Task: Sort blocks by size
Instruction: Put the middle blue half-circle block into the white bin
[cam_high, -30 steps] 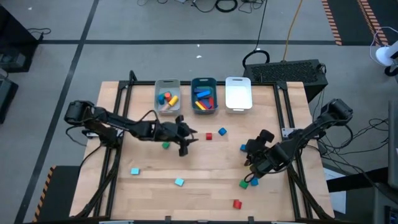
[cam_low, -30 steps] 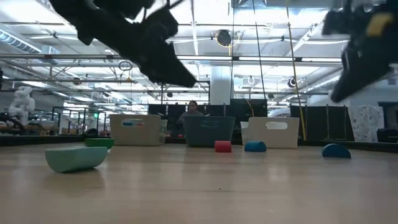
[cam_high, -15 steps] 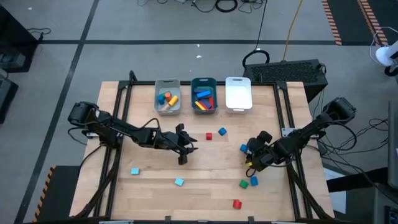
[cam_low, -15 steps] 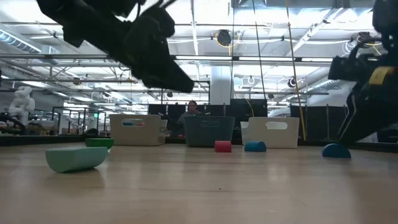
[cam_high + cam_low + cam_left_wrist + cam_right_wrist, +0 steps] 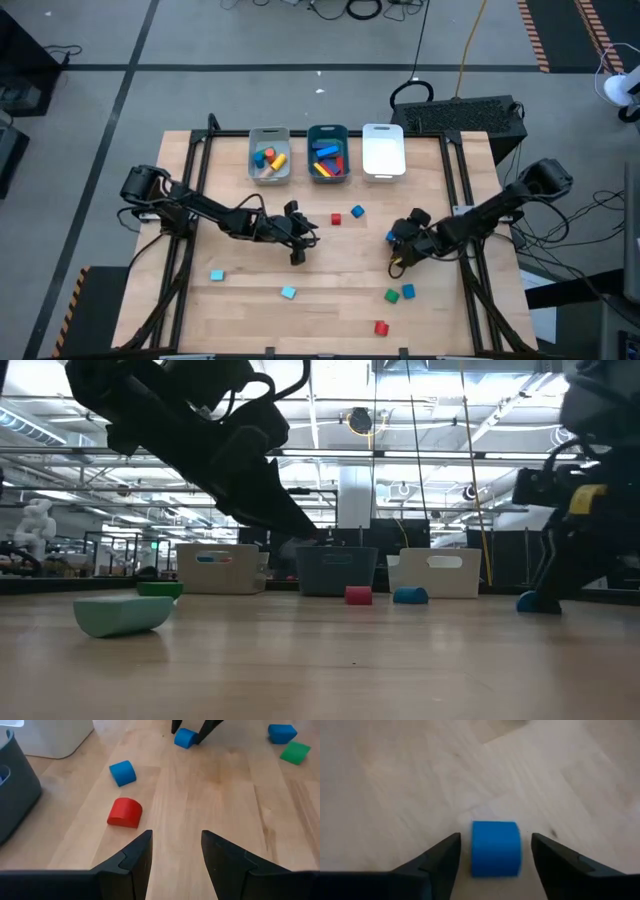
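My right tool (image 5: 492,855) sits low on the surface (image 5: 320,280), its fingers apart on either side of a blue block (image 5: 495,847) without touching it. My left tool (image 5: 176,855) hovers mid-surface, fingers apart and empty, near a red block (image 5: 124,812).

Place: large open robotics lab or workshop
Evidence: exposed ceiling trusses (image 5: 420,455), strip lights, cables on grey floor (image 5: 90,60), wooden workbench (image 5: 330,290)

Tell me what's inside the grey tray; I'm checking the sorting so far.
The grey tray holds a few blocks: orange, blue, yellow and red ones show from above. Anything beneath them is hidden, and the exact count cannot be told.
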